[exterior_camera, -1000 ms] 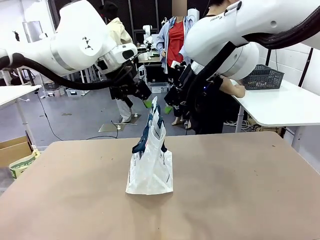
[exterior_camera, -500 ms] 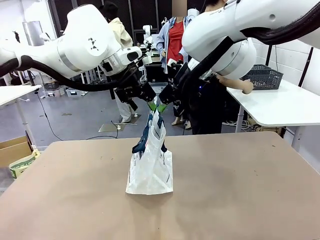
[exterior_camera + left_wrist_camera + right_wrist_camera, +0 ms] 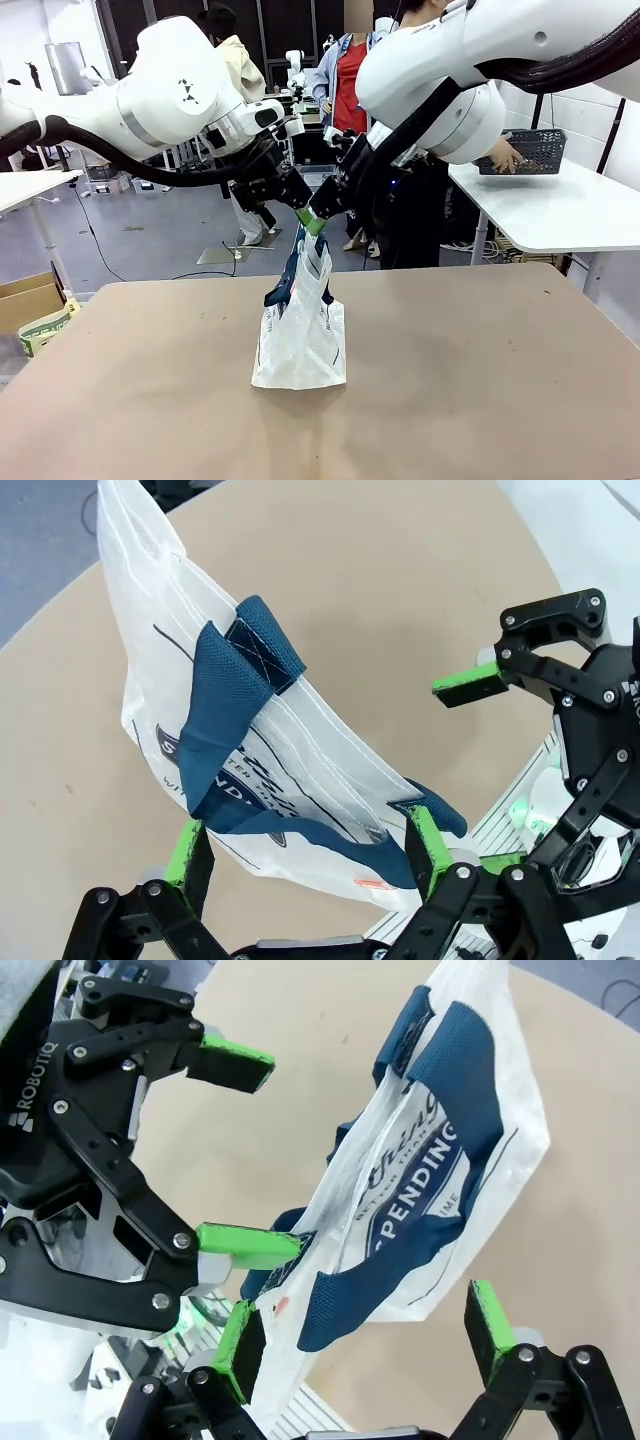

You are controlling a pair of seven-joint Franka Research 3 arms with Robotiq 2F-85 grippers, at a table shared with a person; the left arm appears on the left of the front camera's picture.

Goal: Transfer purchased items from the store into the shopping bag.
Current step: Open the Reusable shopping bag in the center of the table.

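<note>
The shopping bag (image 3: 300,335) stands upright mid-table (image 3: 480,340), its top at 6 o'clock just beneath the left gripper (image 3: 288,205) and right gripper (image 3: 318,216), which hang close together. Both jaws gape wide. In each wrist view the bag's upper edge lies between the green pads (image 3: 188,842), clamped by neither. The bag is white, with navy straps and lettering. The store (image 3: 535,152) sits at 2 o'clock on a side table (image 3: 560,210), with a person's hand (image 3: 503,155) at its rim.

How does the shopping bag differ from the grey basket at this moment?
The shopping bag is white with navy straps; the basket is dark grey and slotted. The shopping bag stands on the brown table near the camera; the basket sits on a white side table farther back, with a person's hand at its edge. Both stand upright.
</note>
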